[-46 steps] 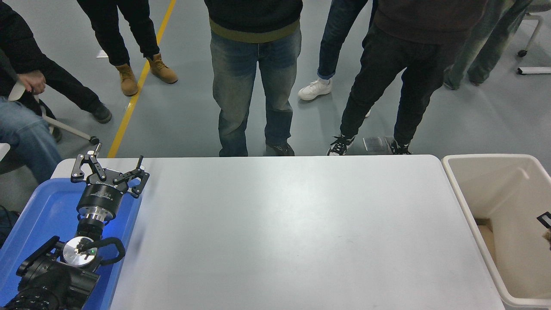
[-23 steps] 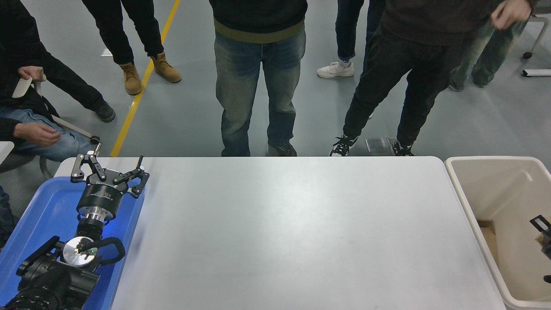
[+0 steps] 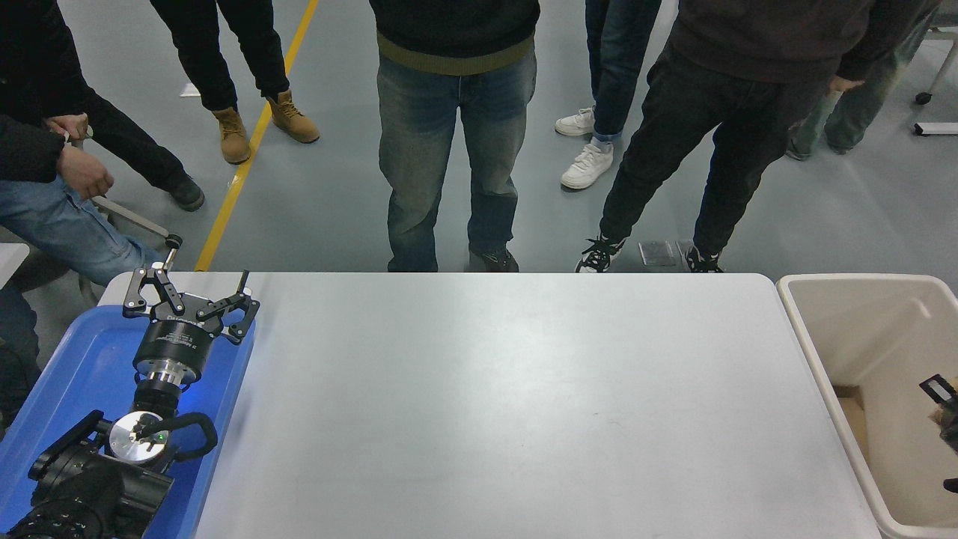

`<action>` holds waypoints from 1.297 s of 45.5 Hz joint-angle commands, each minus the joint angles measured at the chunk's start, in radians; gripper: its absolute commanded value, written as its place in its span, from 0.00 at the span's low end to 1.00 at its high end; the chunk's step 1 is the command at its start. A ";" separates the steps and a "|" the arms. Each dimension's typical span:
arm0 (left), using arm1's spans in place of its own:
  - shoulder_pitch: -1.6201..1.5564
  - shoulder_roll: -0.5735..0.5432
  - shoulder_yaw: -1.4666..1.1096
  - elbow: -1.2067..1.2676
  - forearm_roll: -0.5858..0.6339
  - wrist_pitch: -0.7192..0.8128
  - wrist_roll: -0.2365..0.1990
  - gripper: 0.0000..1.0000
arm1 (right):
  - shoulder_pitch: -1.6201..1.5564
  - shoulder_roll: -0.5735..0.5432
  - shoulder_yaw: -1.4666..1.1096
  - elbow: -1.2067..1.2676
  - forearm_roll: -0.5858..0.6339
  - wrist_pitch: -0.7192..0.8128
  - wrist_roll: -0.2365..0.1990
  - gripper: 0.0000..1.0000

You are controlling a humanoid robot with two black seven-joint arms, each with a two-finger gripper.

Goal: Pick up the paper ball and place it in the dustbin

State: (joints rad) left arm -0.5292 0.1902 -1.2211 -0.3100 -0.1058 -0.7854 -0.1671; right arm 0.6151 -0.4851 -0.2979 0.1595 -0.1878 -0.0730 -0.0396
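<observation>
The beige dustbin [image 3: 868, 329] stands against the table's right end, its deep inside open to view. Only a small black part of my right gripper [image 3: 944, 408] shows at the picture's right edge, low inside the dustbin. A tan speck sits right beside it, too small to tell whether it is the paper ball. No paper ball lies on the white table [image 3: 509, 404]. My left gripper [image 3: 191, 296] is parked open over the blue tray [image 3: 75, 374] at the lower left, holding nothing.
Several people stand along the table's far edge, the nearest in blue jeans [image 3: 449, 150] at the middle. Another person sits at the far left, hands [image 3: 82, 168] near a chair. A brownish patch [image 3: 846, 400] shows on the dustbin's floor.
The visible part of my right gripper has edged slightly further into view inside the dustbin. The people at the far side have shifted their feet and hands. The left arm has not moved.
</observation>
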 commanded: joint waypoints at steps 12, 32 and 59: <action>0.000 0.000 0.000 0.000 0.000 0.000 0.000 0.99 | 0.000 -0.001 0.000 0.012 0.001 0.005 0.003 1.00; 0.000 0.000 0.002 0.000 0.002 0.000 0.001 0.99 | 0.293 -0.167 -0.202 0.400 -0.100 0.013 0.006 1.00; 0.000 0.000 0.003 0.000 0.002 0.000 0.003 0.99 | 1.258 0.006 -0.845 1.100 -0.145 0.556 0.003 1.00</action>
State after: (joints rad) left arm -0.5292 0.1902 -1.2182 -0.3112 -0.1045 -0.7854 -0.1644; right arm 1.5355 -0.6277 -0.9495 1.0214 -0.3354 0.2766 -0.0359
